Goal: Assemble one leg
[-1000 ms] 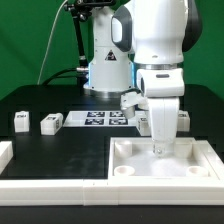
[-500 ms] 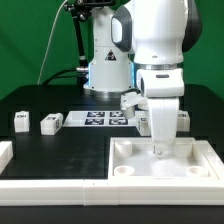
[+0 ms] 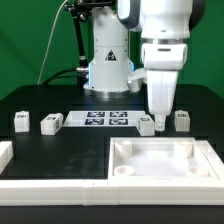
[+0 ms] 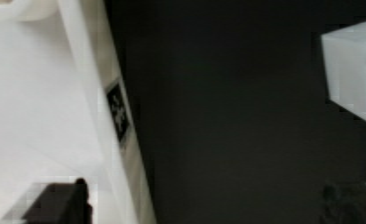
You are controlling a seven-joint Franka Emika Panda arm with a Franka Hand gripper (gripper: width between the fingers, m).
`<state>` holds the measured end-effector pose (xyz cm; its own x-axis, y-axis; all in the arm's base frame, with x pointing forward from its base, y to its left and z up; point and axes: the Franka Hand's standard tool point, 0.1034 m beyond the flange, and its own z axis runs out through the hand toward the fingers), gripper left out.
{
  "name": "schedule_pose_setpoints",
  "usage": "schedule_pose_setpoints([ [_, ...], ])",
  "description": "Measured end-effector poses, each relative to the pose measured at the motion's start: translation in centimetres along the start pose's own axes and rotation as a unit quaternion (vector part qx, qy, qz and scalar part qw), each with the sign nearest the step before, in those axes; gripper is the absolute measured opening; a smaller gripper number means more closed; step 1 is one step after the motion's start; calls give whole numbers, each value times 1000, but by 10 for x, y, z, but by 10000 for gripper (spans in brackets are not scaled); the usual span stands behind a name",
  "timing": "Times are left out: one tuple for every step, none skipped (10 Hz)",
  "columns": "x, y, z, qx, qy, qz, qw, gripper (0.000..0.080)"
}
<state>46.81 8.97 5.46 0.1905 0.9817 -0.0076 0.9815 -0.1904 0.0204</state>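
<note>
Plainly, the jaws stand wide open and empty above the black table (image 3: pixel 60 145), between two small stubby white plastic tagged legs. One leg (image 3: pixel 146 124) is just beside them at nine o'clock, another leg (image 3: pixel 181 119) near at three. Two further legs (image 3: pixel 50 122) sit well apart at nine o'clock. A large white square tray-like tabletop (image 3: pixel 150 185) lies at six.

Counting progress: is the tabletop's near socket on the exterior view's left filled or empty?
Empty: the socket in the tabletop shows a bare hole, nothing inside.
</note>
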Motion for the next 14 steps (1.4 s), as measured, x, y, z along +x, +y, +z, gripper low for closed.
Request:
schedule_pose_setpoints([
  [-1, 0, 3, 2, 0, 8, 1000, 649],
  [-1, 0, 5, 3, 0, 8, 1000, 649],
  [-1, 0, 5, 4, 1, 46, 999, 649],
  [0, -1, 5, 4, 1, 97, 995, 649],
  [-2, -2, 6, 6, 6, 157, 988, 649],
  [-8, -10, 11, 10, 17, 234, 972, 649],
  [-11, -21, 14, 12, 23, 312, 950, 649],
  [-10, -31, 17, 19, 21, 382, 924, 649],
  [-6, -36, 18, 24, 20, 439, 898, 649],
  [-1, -39, 19, 29, 19, 490, 871, 649],
  [5, -43, 19, 35, 19, 549, 835, 649],
  [12, -45, 17, 39, 20, 587, 808, 649],
  [20, -46, 15, 44, 22, 634, 772, 649],
  [30, -47, 13, 47, 24, 661, 749, 649],
])
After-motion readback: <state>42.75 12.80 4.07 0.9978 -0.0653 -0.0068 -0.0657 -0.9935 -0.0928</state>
